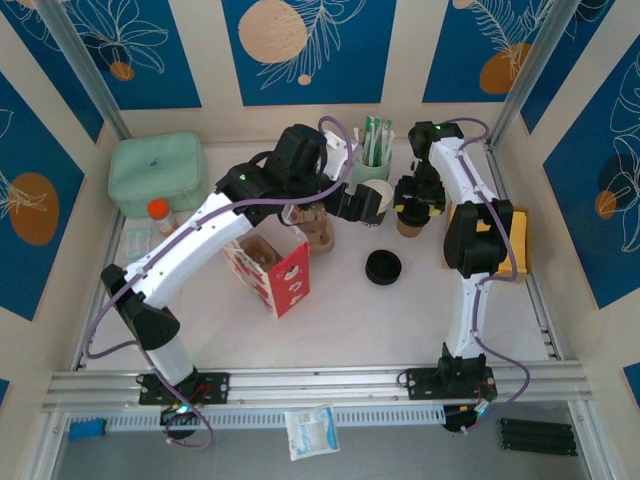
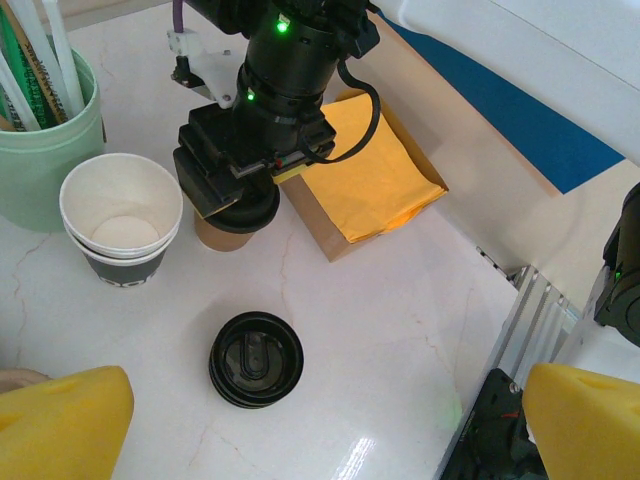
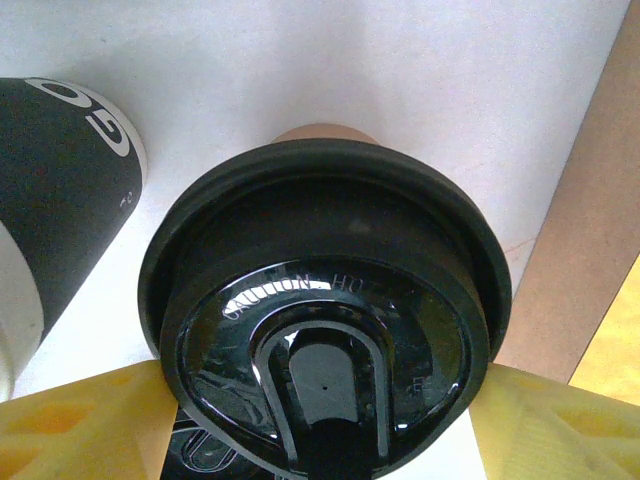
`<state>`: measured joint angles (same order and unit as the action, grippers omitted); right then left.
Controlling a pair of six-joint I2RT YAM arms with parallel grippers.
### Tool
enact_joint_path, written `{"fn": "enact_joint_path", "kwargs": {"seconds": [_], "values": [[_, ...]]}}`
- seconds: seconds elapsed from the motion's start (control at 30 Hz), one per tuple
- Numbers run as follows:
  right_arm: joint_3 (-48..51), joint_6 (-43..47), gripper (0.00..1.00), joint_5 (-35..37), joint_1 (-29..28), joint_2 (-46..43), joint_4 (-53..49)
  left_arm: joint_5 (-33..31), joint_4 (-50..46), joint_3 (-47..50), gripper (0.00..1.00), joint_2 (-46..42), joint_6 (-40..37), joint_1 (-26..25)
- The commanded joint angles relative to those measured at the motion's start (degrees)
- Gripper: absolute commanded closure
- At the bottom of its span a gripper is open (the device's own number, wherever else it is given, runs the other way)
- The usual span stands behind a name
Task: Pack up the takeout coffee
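Pinching the takeout coffee (image 3: 325, 290) by its sides at frame centre, the right gripper (image 3: 320, 430) looks set to lift it upright; the left gripper (image 2: 325, 420) hangs spread wide, empty.

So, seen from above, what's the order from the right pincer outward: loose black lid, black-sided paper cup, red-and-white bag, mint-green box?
From the right pincer, gripping the takeout coffee:
1. Black-sided paper cup, just to its left.
2. Loose black lid, toward the arm bases.
3. Red-and-white bag, centre-left.
4. Mint-green box, far left.
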<state>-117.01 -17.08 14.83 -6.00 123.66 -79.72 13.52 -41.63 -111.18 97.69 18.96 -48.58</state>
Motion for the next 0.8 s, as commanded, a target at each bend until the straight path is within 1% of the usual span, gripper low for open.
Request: {"fn": "enact_joint_path", "kwargs": {"seconds": [0.0, 0.3, 0.53, 0.77], "values": [[0.0, 1.0, 0.24, 0.7, 0.1, 1.4, -0.4, 1.4, 0.0, -1.5, 0.01, 0.9, -0.8, -0.8], [2.2, 0.5, 0.21, 1.0, 0.2, 1.2, 1.1, 1.5, 0.2, -1.8, 0.01, 1.3, -0.6, -1.0], [3.3, 0.8, 0.27, -0.2, 0.2, 0.9, 2.0, 1.4, 0.1, -2.1, 0.01, 1.4, -0.5, -1.2], [3.8, 1.1, 0.29, -0.2, 0.2, 0.5, 2.4, 1.3, 0.1, -2.3, 0.01, 1.6, -0.5, -1.4]]}}
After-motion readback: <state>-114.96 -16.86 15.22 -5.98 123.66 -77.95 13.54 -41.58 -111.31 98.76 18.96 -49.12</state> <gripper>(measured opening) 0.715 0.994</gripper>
